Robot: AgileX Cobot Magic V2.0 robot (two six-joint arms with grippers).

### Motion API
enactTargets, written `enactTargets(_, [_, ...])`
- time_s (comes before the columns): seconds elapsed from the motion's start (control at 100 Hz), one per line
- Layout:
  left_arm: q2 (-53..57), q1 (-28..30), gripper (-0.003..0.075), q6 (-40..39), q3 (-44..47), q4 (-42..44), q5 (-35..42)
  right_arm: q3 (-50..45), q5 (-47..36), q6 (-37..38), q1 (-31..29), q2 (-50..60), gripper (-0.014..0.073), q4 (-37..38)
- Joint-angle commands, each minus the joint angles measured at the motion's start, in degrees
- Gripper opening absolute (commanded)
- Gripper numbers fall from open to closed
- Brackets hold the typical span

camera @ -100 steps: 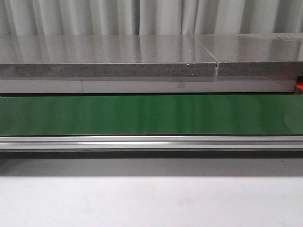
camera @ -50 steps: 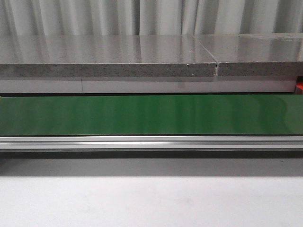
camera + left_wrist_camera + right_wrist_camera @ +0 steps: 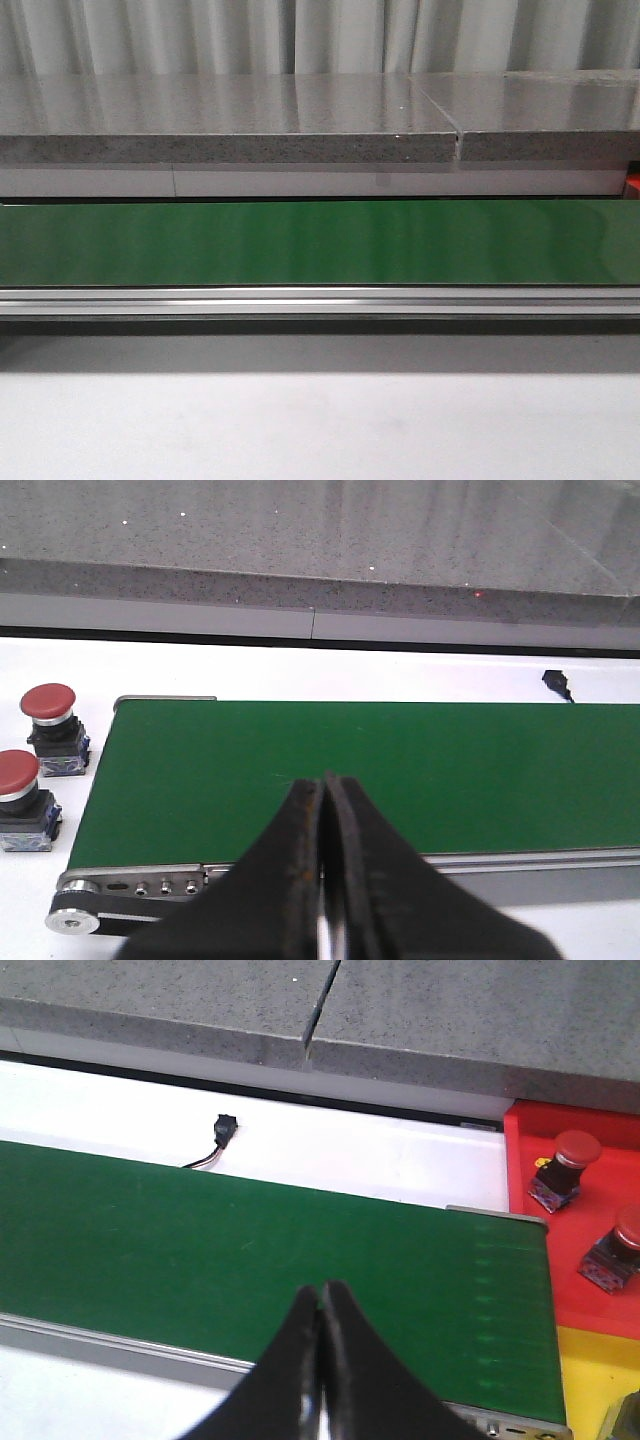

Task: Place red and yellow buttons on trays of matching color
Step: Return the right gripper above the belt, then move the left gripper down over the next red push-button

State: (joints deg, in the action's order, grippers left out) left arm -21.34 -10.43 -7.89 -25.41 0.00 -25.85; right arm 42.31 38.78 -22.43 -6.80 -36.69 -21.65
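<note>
Two red buttons [image 3: 566,1165] already sit on the red tray [image 3: 520,1160], beyond my right gripper [image 3: 320,1335]. Two more [image 3: 50,710] wait beside the belt [image 3: 350,770] past my left gripper [image 3: 323,825]. Both grippers pressed together, empty. One yellow button partly visible on the yellow tray.

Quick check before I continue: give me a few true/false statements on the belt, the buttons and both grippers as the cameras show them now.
1. The green conveyor belt carries a button. False: it is bare.
2. Two red mushroom-head buttons sit on the red tray. True.
3. The left gripper is wide open. False: its fingers are shut, holding nothing.
4. Two more red buttons stand on the white surface off the belt's end. True.
5. The right gripper holds a button. False: shut, holding nothing.
</note>
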Motion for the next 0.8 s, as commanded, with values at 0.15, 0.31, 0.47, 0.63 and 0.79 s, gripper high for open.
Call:
enactTargets(0.15, [-0.28,-0.43,-0.0019,-0.04,-1.63,-0.30,3.83,1.39,-3.21,-0.63,0.10,0.18,-0.0066,-0.90])
enactTargets(0.31, [-0.28,-0.43,-0.0019,-0.04,-1.63,-0.30,3.83,1.39,-3.21,-0.63,0.10,0.18,-0.0066,-0.90])
enactTargets(0.47, [-0.28,-0.43,-0.0015,-0.04,-1.63,-0.30,3.70,1.39,-3.21,-0.63,0.10,0.18,-0.0066,-0.90])
enactTargets(0.63, [-0.28,-0.43,0.0118,-0.04,-1.63,-0.30,3.70,1.39,-3.21,-0.63,0.10,0.18,-0.0066,-0.90])
enactTargets(0.79, [-0.28,-0.43,0.0456,-0.04,-1.63,0.48,3.21,1.39,-3.21,-0.63,0.10,0.18,-0.0066,-0.90])
